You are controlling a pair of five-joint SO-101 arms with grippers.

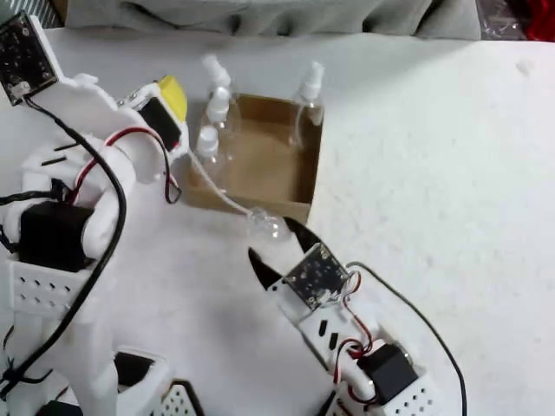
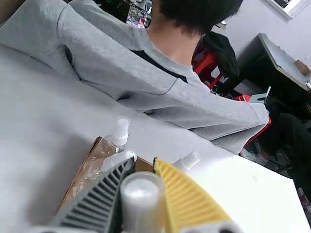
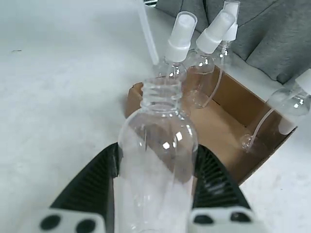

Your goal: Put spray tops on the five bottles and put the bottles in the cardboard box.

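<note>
An open cardboard box [image 1: 282, 169] stands mid-table with several clear bottles in it, all wearing white spray tops [image 1: 310, 85] [image 3: 181, 26]. My right gripper [image 1: 270, 238] [image 3: 158, 150] is shut on a topless clear bottle [image 1: 267, 227] [image 3: 158, 141] just in front of the box. My left gripper [image 1: 166, 111] [image 2: 143, 165], with one yellow and one grey finger, is shut on a white spray top [image 2: 141, 194] beside the box. The top's thin tube [image 1: 221, 195] [image 3: 147, 31] slants down towards the bottle's open mouth. I cannot tell if its tip is inside.
The white table [image 1: 434, 173] stretches to the right of the box. A black cable [image 1: 416, 312] trails from the right arm. The left arm's body and wires [image 1: 78, 199] stand at the near left.
</note>
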